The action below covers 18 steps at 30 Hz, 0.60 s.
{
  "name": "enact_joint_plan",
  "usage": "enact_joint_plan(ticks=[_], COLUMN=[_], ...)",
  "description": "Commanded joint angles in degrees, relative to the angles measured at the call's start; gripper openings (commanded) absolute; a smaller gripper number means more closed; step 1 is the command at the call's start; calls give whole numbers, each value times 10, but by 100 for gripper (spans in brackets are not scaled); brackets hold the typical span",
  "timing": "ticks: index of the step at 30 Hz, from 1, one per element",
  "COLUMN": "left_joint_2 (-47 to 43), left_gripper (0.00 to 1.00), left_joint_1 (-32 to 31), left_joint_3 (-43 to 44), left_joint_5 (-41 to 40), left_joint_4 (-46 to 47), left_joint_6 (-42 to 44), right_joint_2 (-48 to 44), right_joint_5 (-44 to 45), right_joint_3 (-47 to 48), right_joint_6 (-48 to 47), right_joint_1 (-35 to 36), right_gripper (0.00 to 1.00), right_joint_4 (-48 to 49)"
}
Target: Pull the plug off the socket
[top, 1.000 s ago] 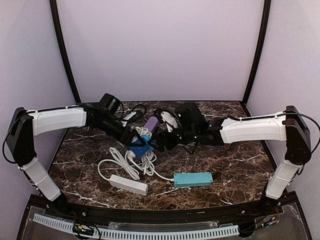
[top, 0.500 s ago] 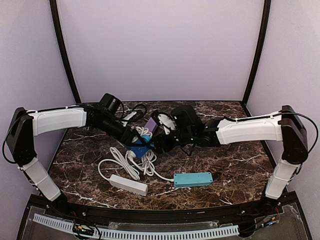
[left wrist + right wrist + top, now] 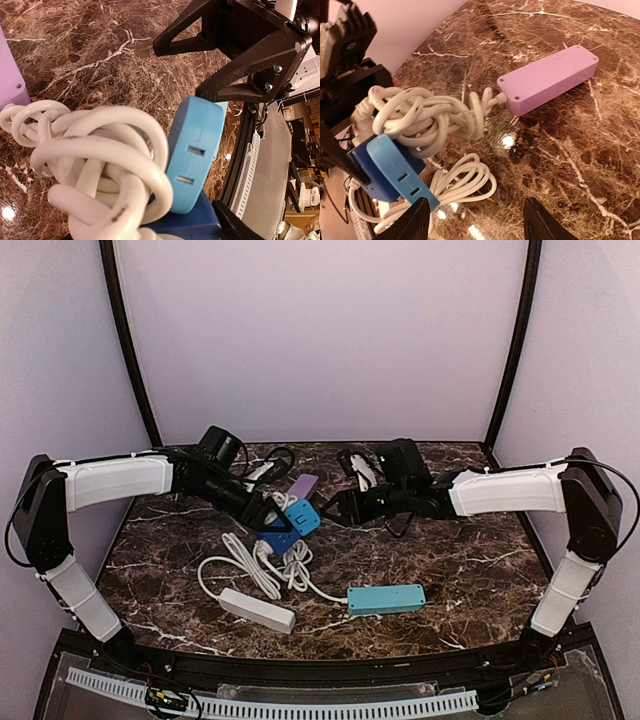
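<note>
The socket (image 3: 281, 540) is a dark blue cube, and a lighter blue slab with two slots (image 3: 302, 515) stands against it. Both show in the left wrist view (image 3: 196, 150) and the right wrist view (image 3: 395, 172). A knot of white cable (image 3: 95, 160) lies against the socket and hides any plug. My left gripper (image 3: 265, 523) is shut on the dark blue cube, with one finger (image 3: 235, 227) beside it. My right gripper (image 3: 330, 511) is open and empty, a short way right of the socket, and it also shows in the left wrist view (image 3: 177, 70).
A purple power strip (image 3: 303, 486) lies just behind the socket, its cable in the knot. A teal power strip (image 3: 386, 599) and a white power strip (image 3: 257, 609) lie nearer the front, with loops of white cable (image 3: 250, 570) between them and the socket.
My right gripper has drawn back to the right, away from the socket, and stands open. The lighter blue slab now shows. The left gripper has kept its place.
</note>
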Motion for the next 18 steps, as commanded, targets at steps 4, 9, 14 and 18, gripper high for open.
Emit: enact_joint_plan(ticks=[4, 9, 14, 18], left_joint_2=[-49, -50, -53, -58], left_gripper=[53, 52, 52, 52], left_joint_1=[0, 0, 0, -1], left_joint_3=[6, 10, 11, 7], left_joint_5=[77, 93, 128, 137], left_joint_4=[33, 21, 18, 21], left_joint_6=[9, 17, 18, 18], right_joint_2=[-74, -68, -32, -5], right_joint_5=[-180, -228, -246, -260], right_joint_3=[-67, -62, -39, -21], right_joint_6=[14, 20, 19, 12], right_joint_1=[-22, -22, -22, -22], right_gripper=[70, 70, 67, 67], right_joint_4=[95, 99, 98, 99])
